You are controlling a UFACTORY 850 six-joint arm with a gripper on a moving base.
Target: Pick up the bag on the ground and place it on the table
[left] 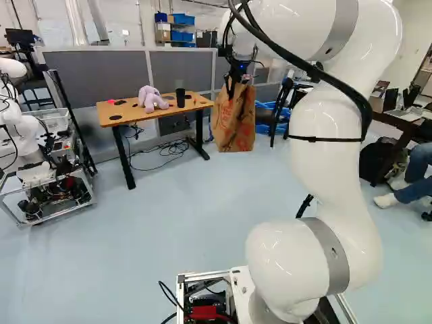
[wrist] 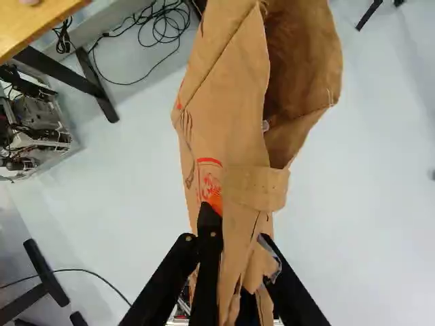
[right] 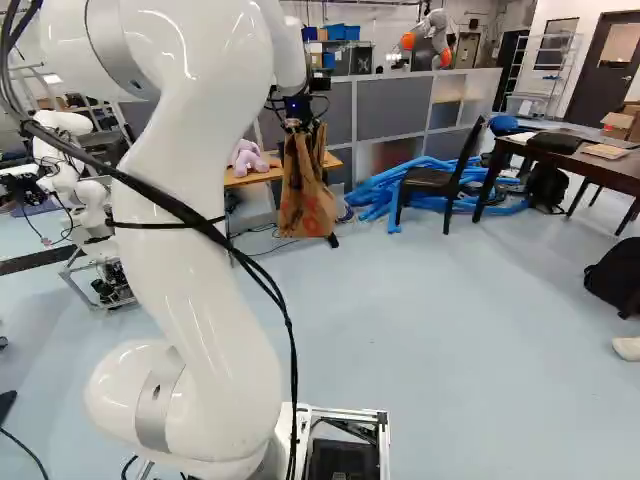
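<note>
Gripper [left: 231, 91] closed on the brown paper bag [left: 233, 128], I hold it near the wooden desk [left: 135, 117]; only the left base view shows, upper left, the desktop's black cup [left: 180, 100].

In the left base view, the tabletop [left: 130, 117] had room toward its left, but 1 plush toy [left: 152, 100] and 1 black cup [left: 180, 98] obstructed the way from its right end.
</note>
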